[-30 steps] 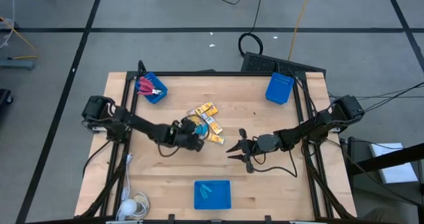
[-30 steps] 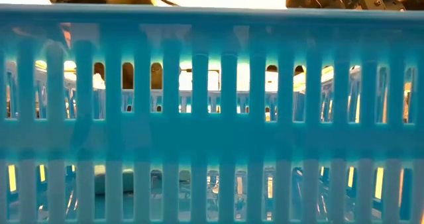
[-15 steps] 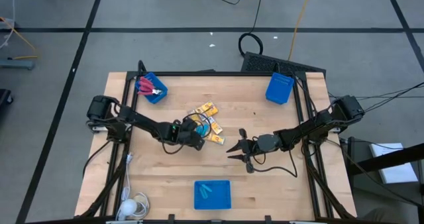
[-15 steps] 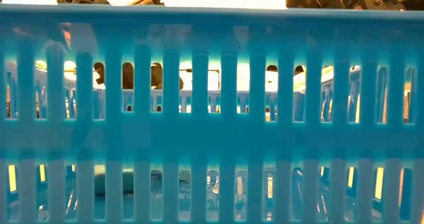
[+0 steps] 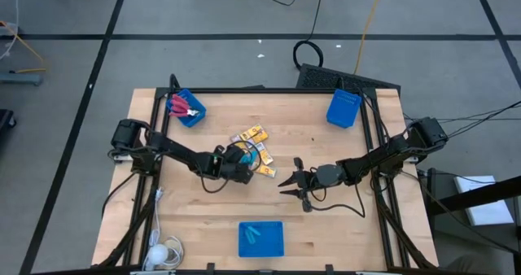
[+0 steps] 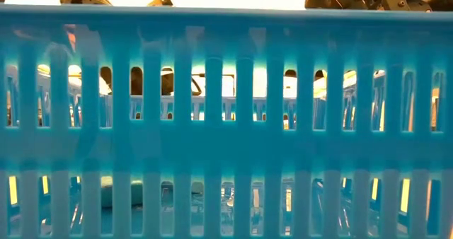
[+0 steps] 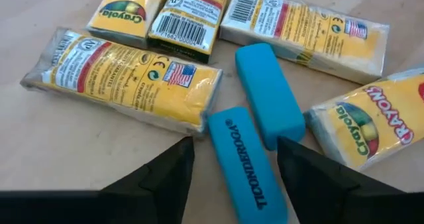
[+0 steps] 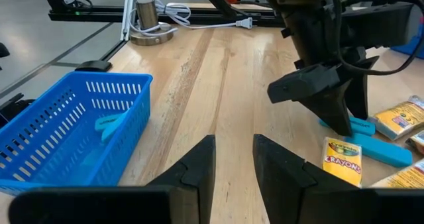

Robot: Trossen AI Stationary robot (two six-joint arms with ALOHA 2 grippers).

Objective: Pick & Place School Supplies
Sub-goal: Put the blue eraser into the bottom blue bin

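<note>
Centrally on the worktop (image 5: pixel 326 218): left pincer (image 7: pixel 232 161) parted, holding nothing, straddling one light-blue eraser (image 7: pixel 248 164) among yellow crayon packs (image 7: pixel 126 78) (second eraser (image 7: pixel 268 95) touching it). Right pincer (image 8: pixel 233 159) idles nearby, slightly apart, empty. Scissors (image 5: pixel 182 106) lie in the far-left bin (image 5: pixel 195 115).

Glossy wrapped packs (image 7: pixel 126 78), wooden table (image 7: pixel 59 158)

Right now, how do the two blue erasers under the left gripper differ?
The printed eraser lies between the left gripper fingers; the plain eraser lies beyond them. The printed one shows black lettering; the plain one's top shows none. Both are light blue, oblong, flat on the table, touching.
</note>
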